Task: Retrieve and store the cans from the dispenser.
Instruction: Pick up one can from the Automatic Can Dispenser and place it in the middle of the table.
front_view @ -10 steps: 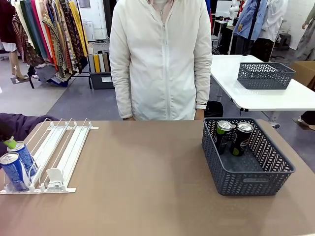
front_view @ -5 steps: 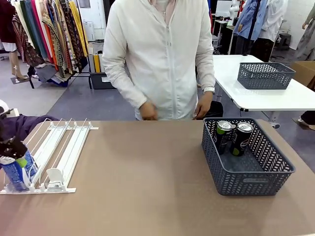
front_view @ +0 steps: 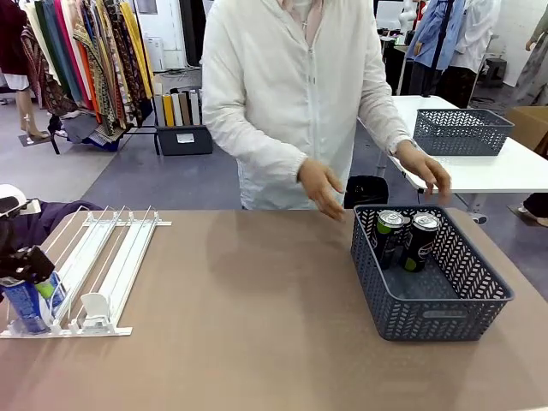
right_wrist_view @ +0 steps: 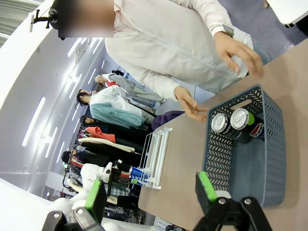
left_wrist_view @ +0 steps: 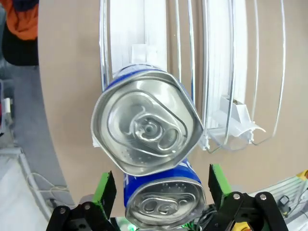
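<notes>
Two blue cans stand at the front end of the white dispenser's (front_view: 103,261) leftmost lane. In the left wrist view their silver tops show, one large and central (left_wrist_view: 147,127), the other (left_wrist_view: 163,202) low between my green pads (left_wrist_view: 105,185). My left gripper (front_view: 30,272) (left_wrist_view: 161,192) is open and straddles that lower can with narrow gaps on each side. From the front, a blue can (front_view: 21,306) shows below it. Two black cans (front_view: 390,235) (front_view: 421,240) stand in the dark grey basket (front_view: 445,317). My right gripper (right_wrist_view: 151,192) hangs high, open with nothing between its fingers.
The person stands at the far side and holds both hands (front_view: 321,188) (front_view: 425,171) near the basket's far rim. A white pusher paddle (front_view: 94,306) sits low in the dispenser's right lane. A second table with another grey basket (front_view: 462,130) stands behind.
My left gripper has come in from the left and dropped over the blue cans. The person has shifted right and brought both hands out toward the basket.
</notes>
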Controlling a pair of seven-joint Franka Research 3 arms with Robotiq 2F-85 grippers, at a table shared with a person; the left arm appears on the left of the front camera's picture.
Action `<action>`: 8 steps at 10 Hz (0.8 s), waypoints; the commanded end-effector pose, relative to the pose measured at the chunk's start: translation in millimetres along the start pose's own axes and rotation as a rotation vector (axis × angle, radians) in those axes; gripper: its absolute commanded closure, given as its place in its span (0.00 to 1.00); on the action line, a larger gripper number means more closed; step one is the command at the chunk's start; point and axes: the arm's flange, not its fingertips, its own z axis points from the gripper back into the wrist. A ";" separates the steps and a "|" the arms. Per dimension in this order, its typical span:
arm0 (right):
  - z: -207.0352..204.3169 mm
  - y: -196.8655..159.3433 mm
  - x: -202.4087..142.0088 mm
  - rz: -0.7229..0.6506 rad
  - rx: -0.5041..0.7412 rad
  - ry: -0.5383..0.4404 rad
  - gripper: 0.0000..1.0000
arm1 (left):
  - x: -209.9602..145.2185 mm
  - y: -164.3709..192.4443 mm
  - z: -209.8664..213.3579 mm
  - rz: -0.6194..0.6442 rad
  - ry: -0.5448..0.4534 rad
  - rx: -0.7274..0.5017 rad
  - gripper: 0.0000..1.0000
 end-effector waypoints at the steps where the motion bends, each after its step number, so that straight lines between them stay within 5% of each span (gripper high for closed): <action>1: -2.0 2.5 3.6 0.017 0.024 -0.021 0.00 | -12.2 1.9 -5.5 0.021 -0.014 0.027 0.00; 4: -2.0 2.5 3.6 0.017 0.024 -0.021 0.00 | -12.4 0.8 -3.0 0.019 -0.016 0.020 0.00; 6: -2.0 2.5 3.6 0.017 0.024 -0.021 0.00 | -12.6 0.8 2.9 0.020 -0.038 0.030 1.00; 8: -2.0 2.5 3.6 0.017 0.024 -0.021 0.00 | -11.9 0.2 2.6 0.012 -0.048 0.032 1.00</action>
